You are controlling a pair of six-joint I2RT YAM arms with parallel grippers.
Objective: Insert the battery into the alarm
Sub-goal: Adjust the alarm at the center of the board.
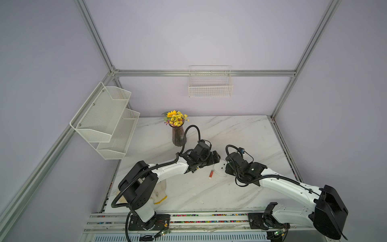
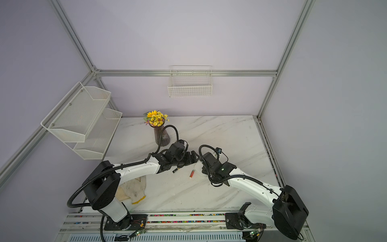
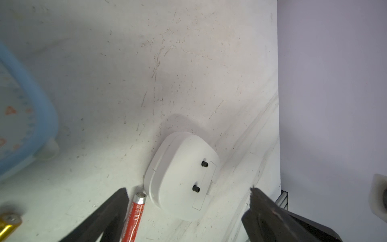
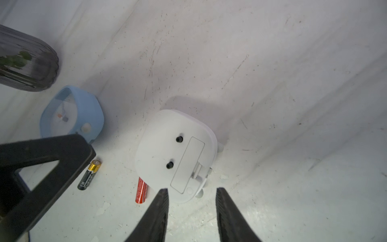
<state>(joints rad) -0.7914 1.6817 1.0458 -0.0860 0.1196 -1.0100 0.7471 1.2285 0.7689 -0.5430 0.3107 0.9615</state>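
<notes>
White alarm clock (image 4: 173,146) is lying face down on the marble table (image 1: 209,192), back side up, two black knobs showing and the battery cover (image 4: 187,163) sitting in place on it. Red battery (image 4: 141,192) is lying flat on the table right against the clock's edge, touching or nearly so; it shows in both top views (image 1: 211,174) between the two arms. Black-and-gold battery (image 4: 89,175) is lying a bit further off, on the left arm's side, apart from the red one. Left gripper (image 3: 187,189) is hovering low over the clock with jaws spread wide, holding nothing, one finger (image 3: 117,209) just beside the red battery. Right gripper (image 4: 192,189) is pointing at the clock's cover end from the opposite side, jaws apart with a narrower gap, nothing clamped, fingertips (image 4: 164,194) just short of the clock's rim. Blue alarm clock (image 4: 73,113) is sitting near the left gripper, ribbed dark vase (image 1: 178,136) of yellow flowers behind it. Dirty white work glove (image 2: 134,188) is lying under the left arm, well apart from the clocks
</notes>
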